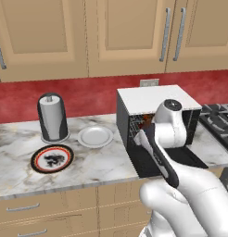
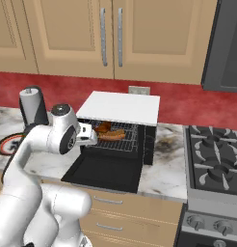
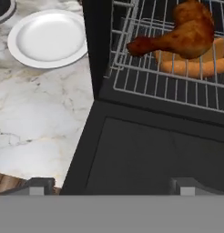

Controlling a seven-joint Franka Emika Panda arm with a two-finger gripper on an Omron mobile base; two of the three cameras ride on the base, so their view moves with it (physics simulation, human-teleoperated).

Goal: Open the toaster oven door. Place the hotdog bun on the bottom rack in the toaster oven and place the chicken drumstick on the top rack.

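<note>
The oven [image 2: 121,126] is black with a white top, its door [image 2: 105,171] black and its racks grey wire; on them lie a glossy brown drumstick [image 3: 182,32] and a tan bun [image 3: 196,63]. The desk [image 1: 92,164] is white-grey marble under a mottled red backsplash [image 1: 88,95] and tan cabinets [image 1: 88,37]. One plate [image 1: 95,136] is plain white, the other [image 1: 52,158] black-rimmed with a red ring and a dark centre pattern.

Glossy white manipulator arm with dark joint detail.
The arm [image 1: 180,185] consists of smooth, rounded white shell segments that widen into a bulbous base housing. A dark grey circular cap with a pale centre closes the uppermost joint, and a black band runs along the seam of one link. The end effector [image 3: 109,184] carries two small, blocky dark grey finger tips [image 3: 38,184].
</note>
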